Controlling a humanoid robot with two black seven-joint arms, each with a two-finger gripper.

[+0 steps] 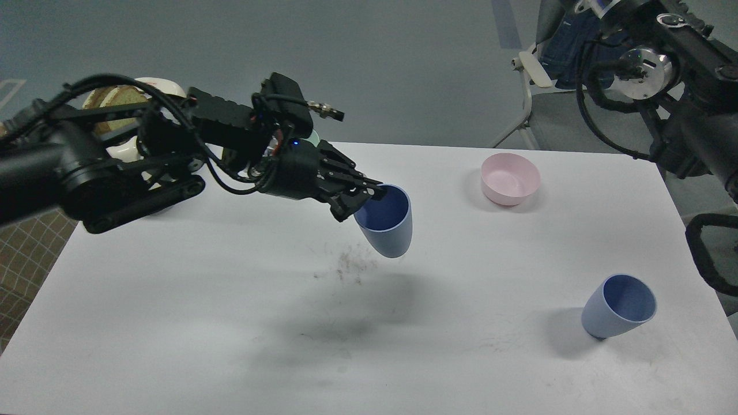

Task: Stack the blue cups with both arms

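The left tool (369,199) pinched one cup's (387,225) rim, holding it above the desk (230,323). The other cup (620,305) stood near the right edge. The right tool seemed out of view.

On the white table (173,323), a pale pink bowl (511,178) sits behind two light-blue cups (385,222) (620,305), darker blue inside. Left of the table, the floor (29,253) shows a brown check pattern.
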